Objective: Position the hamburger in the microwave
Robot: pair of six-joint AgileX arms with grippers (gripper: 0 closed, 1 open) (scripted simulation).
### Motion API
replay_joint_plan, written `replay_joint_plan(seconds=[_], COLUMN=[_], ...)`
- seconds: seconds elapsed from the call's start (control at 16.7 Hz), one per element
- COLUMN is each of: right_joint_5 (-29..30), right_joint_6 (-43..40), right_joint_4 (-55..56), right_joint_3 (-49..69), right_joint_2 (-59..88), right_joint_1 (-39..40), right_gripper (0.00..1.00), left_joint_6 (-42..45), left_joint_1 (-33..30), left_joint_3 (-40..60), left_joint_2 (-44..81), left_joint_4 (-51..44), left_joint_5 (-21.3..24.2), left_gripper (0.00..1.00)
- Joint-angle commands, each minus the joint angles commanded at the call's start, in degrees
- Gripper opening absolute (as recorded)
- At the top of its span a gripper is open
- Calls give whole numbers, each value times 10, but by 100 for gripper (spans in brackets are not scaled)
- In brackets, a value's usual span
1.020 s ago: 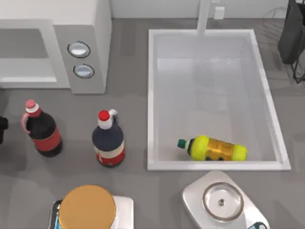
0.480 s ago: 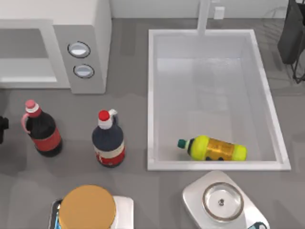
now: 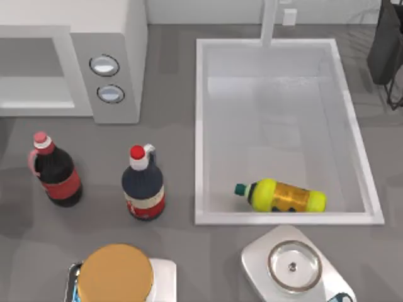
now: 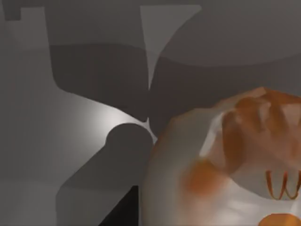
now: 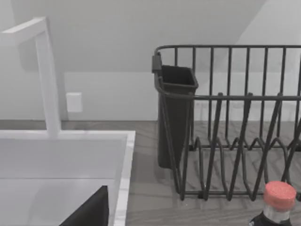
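The hamburger (image 4: 225, 165), a beige bun with orange-brown patches, looms close under the left wrist camera, off the grey surface below it, where shadows fall. My left gripper (image 4: 120, 214) shows as a dark wedge beside the bun and is shut on it. The microwave (image 3: 75, 63) stands at the table's back left in the top view, its pale cavity (image 3: 31, 75) facing forward and two silvery dials (image 3: 106, 78) on its grey panel. My right gripper (image 5: 89, 214) appears as a dark wedge by the sink's edge.
A dark pink-capped bottle (image 3: 55, 173) and a red-capped one (image 3: 143, 185) stand in front of the microwave. A yellow bottle (image 3: 283, 196) lies in the white sink (image 3: 200, 126). At the front sit a tan-orange disc (image 3: 116, 274) and a scale (image 3: 293, 264). A black dish rack (image 5: 235, 132) stands back right.
The dark part of my left arm at the top view's left edge has slipped out of the picture. Nothing else has moved.
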Motion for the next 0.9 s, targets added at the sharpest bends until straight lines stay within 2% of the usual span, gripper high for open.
replay_joint_plan(seconds=[0.36,0.72,0.9], right_joint_5=[0,0,0], right_joint_6=[0,0,0], right_joint_4=[0,0,0], right_joint_3=[0,0,0], right_joint_2=[0,0,0], right_joint_1=[0,0,0], right_gripper=[100,100,100], left_joint_6=[-33,-34,-35], left_joint_1=[-49,-54,-56], left_joint_3=[70,68,68], left_joint_2=[-39,-34,-13], left_joint_4=[-115,-112,-58], left_joint_5=[-5,-3,7], left_gripper=[0,0,0])
